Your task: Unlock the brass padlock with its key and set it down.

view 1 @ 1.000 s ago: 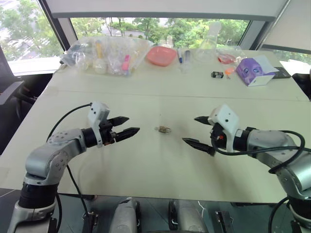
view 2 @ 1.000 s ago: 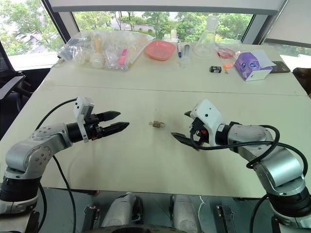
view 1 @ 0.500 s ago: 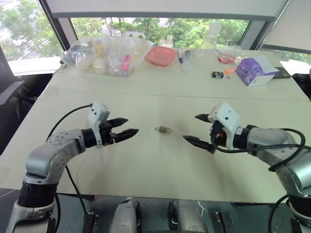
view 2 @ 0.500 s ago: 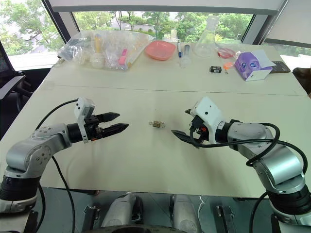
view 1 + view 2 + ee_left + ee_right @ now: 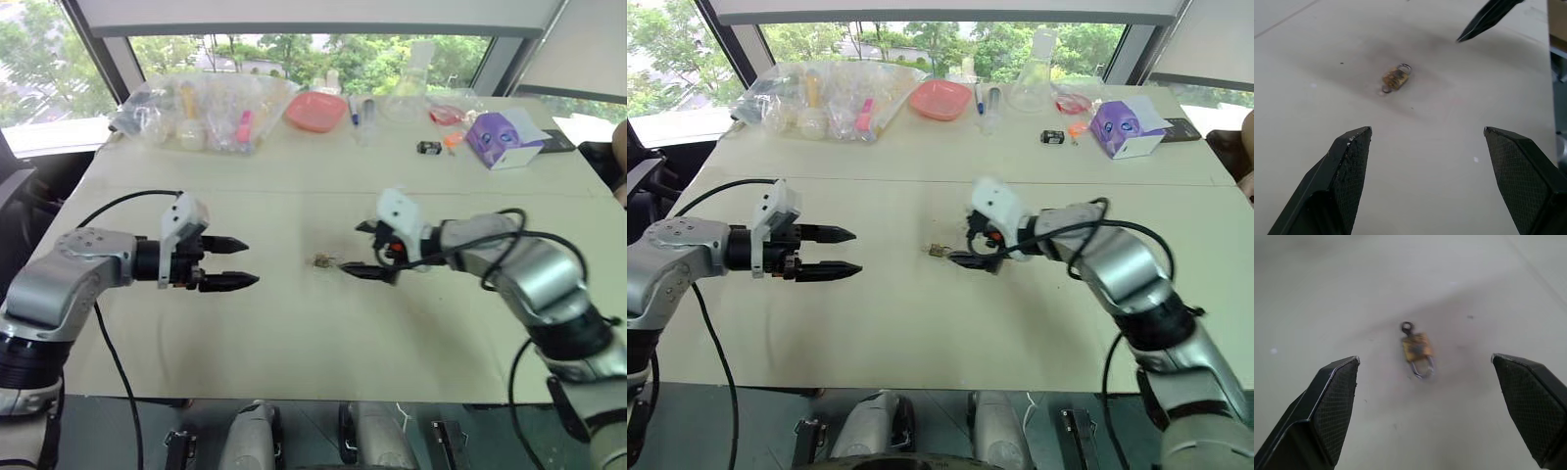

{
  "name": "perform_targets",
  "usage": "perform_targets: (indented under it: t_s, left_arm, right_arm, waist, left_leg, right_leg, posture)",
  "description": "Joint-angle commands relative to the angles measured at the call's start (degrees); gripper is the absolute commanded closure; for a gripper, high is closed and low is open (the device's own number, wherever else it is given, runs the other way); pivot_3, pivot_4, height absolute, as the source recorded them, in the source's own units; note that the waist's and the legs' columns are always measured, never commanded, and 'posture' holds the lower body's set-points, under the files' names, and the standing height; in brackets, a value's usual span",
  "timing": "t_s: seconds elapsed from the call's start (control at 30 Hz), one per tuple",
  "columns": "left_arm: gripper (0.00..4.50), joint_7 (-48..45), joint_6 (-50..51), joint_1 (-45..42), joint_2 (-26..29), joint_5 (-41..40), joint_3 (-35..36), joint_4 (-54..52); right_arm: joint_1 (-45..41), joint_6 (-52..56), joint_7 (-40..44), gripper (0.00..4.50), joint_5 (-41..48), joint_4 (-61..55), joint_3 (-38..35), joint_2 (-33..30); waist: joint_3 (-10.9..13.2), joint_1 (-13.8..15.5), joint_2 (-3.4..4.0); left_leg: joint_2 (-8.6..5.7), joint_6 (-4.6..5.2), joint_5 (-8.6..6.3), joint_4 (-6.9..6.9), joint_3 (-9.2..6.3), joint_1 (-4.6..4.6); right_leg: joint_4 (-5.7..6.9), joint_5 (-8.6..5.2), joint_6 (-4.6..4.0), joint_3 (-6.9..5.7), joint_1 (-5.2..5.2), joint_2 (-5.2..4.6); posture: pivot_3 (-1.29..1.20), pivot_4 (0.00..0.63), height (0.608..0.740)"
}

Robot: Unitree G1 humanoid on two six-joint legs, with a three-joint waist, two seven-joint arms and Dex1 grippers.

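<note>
The brass padlock (image 5: 321,260) lies flat on the cream table (image 5: 294,343), near its middle. It shows closer in both wrist views (image 5: 1396,77) (image 5: 1417,346). Its thin shackle (image 5: 1422,368) sticks out of one end. From the other end sticks a small dark ring, the key (image 5: 1407,326), which looks seated in the lock. My right gripper (image 5: 355,250) hovers open just right of the padlock, the lock in line between its fingers and apart from them. My left gripper (image 5: 250,262) stands open farther off to the left, pointing at the lock and holding nothing.
Along the table's far edge stand clear plastic bags of small items (image 5: 206,108), a pink dish (image 5: 315,111), a glass flask (image 5: 411,88), a small black-and-orange gadget (image 5: 436,147) and a purple box (image 5: 502,139). The table's near half is bare around the lock.
My right gripper has swung in leftward and forward, from well right of the padlock to right beside it. The left gripper has rolled and drawn back slightly. The head view has shifted too.
</note>
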Motion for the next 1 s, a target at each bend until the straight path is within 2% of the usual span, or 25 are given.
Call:
perform_targets:
  t_s: [0.03,0.23,0.6,0.63,0.67,0.83,0.87,0.97,1.0]
  left_arm:
    - [0.71,0.0,-0.9,-1.0,0.0,0.2,1.0,-0.4]
    - [0.71,3.3,0.3,2.4,-1.3,-1.0,3.3,-4.0]
    - [0.71,7.3,1.5,4.8,-2.8,-2.2,4.7,-7.2]
    - [0.65,7.4,1.6,4.7,-2.8,-2.2,4.6,-7.2]
    - [0.65,7.5,1.6,4.6,-2.9,-2.2,4.5,-7.1]
    - [0.65,7.2,0.9,4.1,-3.4,-1.3,3.4,-4.8]
    - [0.65,7.2,0.7,3.8,-4.0,-1.2,3.3,-3.6]
    - [0.65,7.6,0.6,2.1,-6.5,-1.9,3.8,-0.1]
    - [0.65,8.1,0.9,0.3,-8.5,-2.9,4.5,2.3]
  right_arm:
    - [-3.2,-5.5,3.4,0.00,-4.4,6.1,3.9,1.9]
    - [-7.7,-12.8,7.1,0.00,-11.4,19.0,8.9,7.3]
    - [-7.4,-16.4,10.5,0.00,-17.5,27.9,9.8,11.6]
    - [-7.4,-16.6,10.8,0.56,-17.9,28.4,9.8,11.9]
    - [-7.4,-16.9,11.1,0.81,-18.2,28.7,9.8,12.1]
    - [-7.0,-17.1,10.8,3.54,-19.6,28.7,9.1,13.4]
    - [-6.9,-17.6,10.3,3.86,-20.1,28.2,8.9,13.4]
    - [-6.2,-22.1,8.2,3.84,-22.3,25.8,7.8,12.7]
    - [-5.5,-26.7,7.2,3.84,-23.4,22.9,7.0,11.5]
  waist:
    - [0.0,0.3,0.00]
    - [0.0,0.1,0.00]
    - [0.0,-0.1,0.00]
    - [0.0,-0.2,0.00]
    - [0.0,-0.2,0.00]
    - [0.0,-0.2,0.02]
    - [0.0,-0.2,0.01]
    - [0.0,-0.1,0.02]
    - [0.0,0.1,0.02]
  left_leg:
    - [-0.01,-0.01,0.00,0.00,0.00,-0.02]
    - [-0.02,-0.25,0.14,0.07,0.06,-0.06]
    - [0.01,-0.32,0.18,0.04,0.04,0.00]
    - [0.02,-0.32,0.18,0.04,0.05,0.02]
    - [0.02,-0.33,0.19,0.04,0.06,0.04]
    - [0.03,-0.39,0.22,0.04,0.04,0.06]
    - [0.03,-0.39,0.22,0.04,0.05,0.08]
    - [0.03,-0.40,0.23,0.05,0.06,0.08]
    - [0.03,-0.40,0.23,0.06,0.05,0.07]
  right_leg:
    - [-0.01,0.00,0.00,0.00,0.00,-0.01]
    - [-0.01,0.01,0.02,0.03,0.00,-0.06]
    - [0.04,0.01,0.02,0.02,0.00,-0.03]
    - [0.05,0.01,0.02,0.02,0.01,-0.02]
    - [0.05,0.01,0.02,0.02,0.02,-0.02]
    - [0.14,0.01,0.02,0.02,0.03,-0.01]
    - [0.14,0.01,0.02,0.02,0.04,-0.01]
    - [0.15,0.01,0.02,0.01,0.05,-0.01]
    - [0.15,0.01,0.02,0.01,0.04,-0.01]
  posture:
    - [0.00,0.150,0.733]
    - [0.00,0.150,0.733]
    - [0.00,0.150,0.733]
    - [0.00,0.150,0.733]
    - [0.00,0.150,0.733]
    - [0.00,0.150,0.733]
    - [0.00,0.150,0.733]
    - [0.00,0.150,0.733]
    - [0.00,0.150,0.733]
